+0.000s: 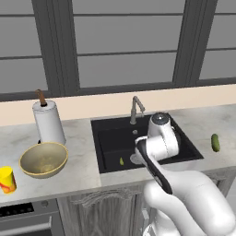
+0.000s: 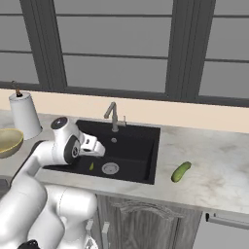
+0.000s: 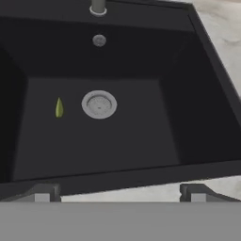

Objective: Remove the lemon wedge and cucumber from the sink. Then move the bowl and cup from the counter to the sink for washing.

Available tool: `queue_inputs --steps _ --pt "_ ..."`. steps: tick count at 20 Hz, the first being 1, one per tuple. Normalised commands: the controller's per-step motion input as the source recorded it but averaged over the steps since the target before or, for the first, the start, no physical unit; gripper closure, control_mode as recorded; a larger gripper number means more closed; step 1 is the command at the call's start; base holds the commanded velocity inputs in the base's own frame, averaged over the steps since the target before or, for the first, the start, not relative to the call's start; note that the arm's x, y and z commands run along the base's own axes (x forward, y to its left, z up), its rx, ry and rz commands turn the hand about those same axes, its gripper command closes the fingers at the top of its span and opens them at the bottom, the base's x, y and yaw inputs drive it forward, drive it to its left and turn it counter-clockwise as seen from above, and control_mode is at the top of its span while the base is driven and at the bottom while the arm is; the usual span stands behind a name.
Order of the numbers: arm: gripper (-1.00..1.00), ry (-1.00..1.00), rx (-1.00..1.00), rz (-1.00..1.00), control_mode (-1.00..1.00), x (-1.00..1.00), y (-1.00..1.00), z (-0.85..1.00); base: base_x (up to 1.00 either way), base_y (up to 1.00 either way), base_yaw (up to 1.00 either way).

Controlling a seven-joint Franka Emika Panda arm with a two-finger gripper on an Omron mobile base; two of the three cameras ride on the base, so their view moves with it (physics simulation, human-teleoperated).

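Over the black rectangular sink [image 3: 197, 94] we see our end effector [image 3: 120, 190] with its two dark finger tips [image 3: 41, 192] spread as wide as they go, holding nothing and touching nothing. No brand or readable writing shows anywhere; the small yellow cylindrical cup [image 1: 7, 179] carries red markings, but we cannot read them as letters. On the basin floor the tiny yellow-green lemon wedge [image 3: 59, 108] lies near the round silver drain [image 3: 99, 104], apart from it. The short dark green cucumber [image 2: 181, 172] rests on the light grey marbled tabletop [image 2: 214, 170] to the right of the sink. To the sink's left, the wide tan-olive bowl [image 1: 44, 159] stands on the tabletop near the cup, in front of a white paper towel roll [image 1: 48, 121]. A grey metal faucet [image 1: 136, 108] rises behind the basin.
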Motion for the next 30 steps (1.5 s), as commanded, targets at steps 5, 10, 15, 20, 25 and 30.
queue_inputs --steps 5,10,15,20,25,30 --pt "-1.00 -0.01 0.00 0.00 -1.00 0.24 0.35 0.00 0.00 0.00 0.00" --pt "-1.00 0.03 0.00 0.00 -1.00 0.11 0.29 0.00 0.00 0.00 0.00" --pt "-1.00 0.13 0.01 0.00 -1.00 0.18 0.15 0.00 0.00 0.00 0.00" --pt "-1.00 0.02 0.02 0.00 -1.00 0.13 0.12 0.00 0.00 0.00 0.00" --pt "-1.00 0.00 0.05 0.00 -1.00 0.10 0.04 -0.03 0.00 0.00 0.00" --pt "-1.00 0.00 0.08 0.00 -1.00 0.06 0.01 -0.07 0.00 0.00 0.00"
